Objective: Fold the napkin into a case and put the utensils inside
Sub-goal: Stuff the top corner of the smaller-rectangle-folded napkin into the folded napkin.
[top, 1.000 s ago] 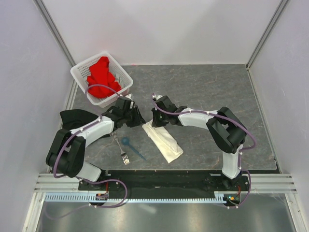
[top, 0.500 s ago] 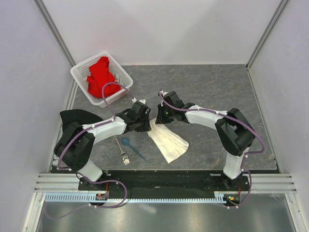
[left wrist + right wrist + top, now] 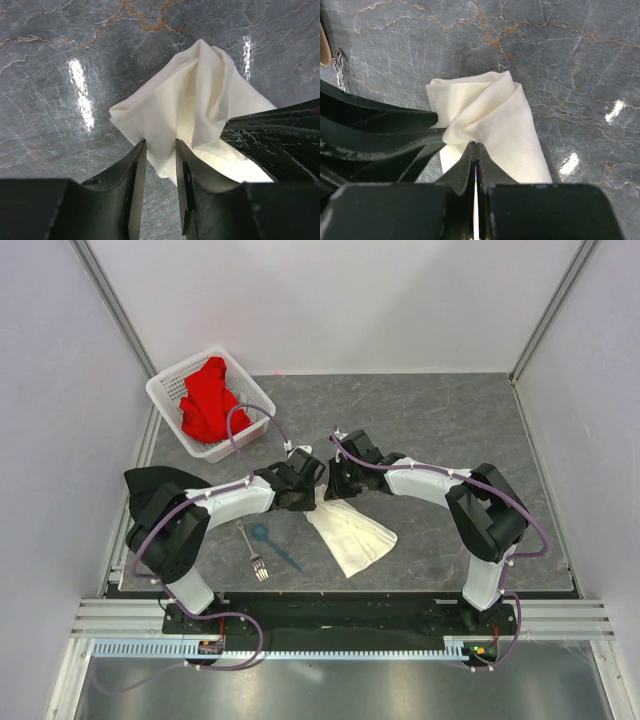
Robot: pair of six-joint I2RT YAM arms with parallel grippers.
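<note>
Closest to the arm bases, I see the fork (image 3: 250,548) lying flat on the grey marbled table (image 3: 450,430), left of centre, tines toward me. The blue spoon (image 3: 278,550) lies just beside it on the right, with its round bowl at the far end and its handle slanting near and right. The two sit close together, but I can't make out whether they touch. Neither one is on the cloth.

A little to the right of them lies the napkin (image 3: 355,535), a cream-white folded piece. Its near part rests on the table, and its far end is gathered and drawn up toward both grippers.

The right gripper (image 3: 475,146) comes in from the right with its fingers pressed together, pinching a bunched fold of that far end. On its wrist camera the fabric rolls over the fingertips and fans out behind them.

The left gripper (image 3: 160,145) faces it from the left, near it. Its jaws stand a little apart, with a narrow gap between them. The napkin's edge sits right at the tips, and I see bare table through the lower part of the gap.

Further left, a black cloth (image 3: 150,482) lies beside the left arm's elbow. At the far left stands a white perforated basket (image 3: 160,390) holding a bright red cloth (image 3: 208,400), well apart from the napkin.
</note>
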